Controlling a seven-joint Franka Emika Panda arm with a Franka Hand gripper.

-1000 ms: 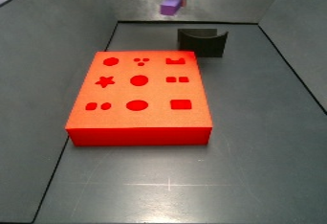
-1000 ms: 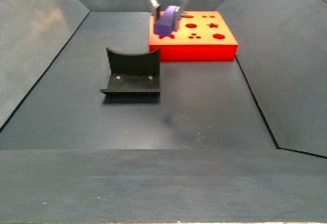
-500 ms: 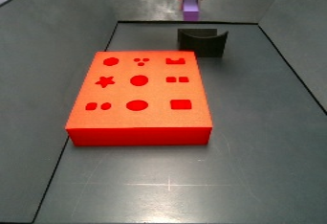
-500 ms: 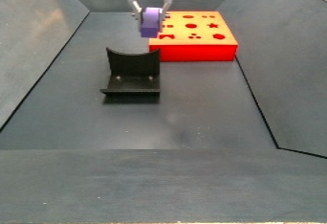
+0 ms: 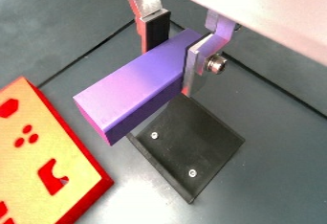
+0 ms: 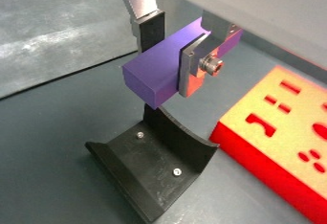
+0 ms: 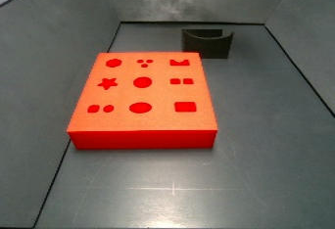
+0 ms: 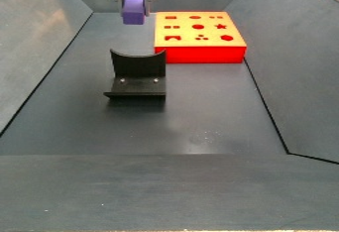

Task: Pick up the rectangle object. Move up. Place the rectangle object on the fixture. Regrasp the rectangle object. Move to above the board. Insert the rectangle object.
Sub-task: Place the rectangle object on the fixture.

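The claw (image 5: pixel 181 48) was clamped on the rectangle object (image 5: pixel 134 91) near one end, held in the air above the fixture (image 6: pixel 153 164), beside the board (image 8: pixel 199 36). The block looked rigid, light and smooth-sided, so it probably needed a firm flat-face grip. In a side view the claw was mostly cropped out.

Not much extra here tbh. We just see a dark grey floor (image 7: pixel 170 189) under and all around the board (image 7: pixel 141 91), plain grey walls (image 7: pixel 46 18) rising past the board's sides, and a thin dark line (image 7: pixel 59 174) edging the floor beside the board.
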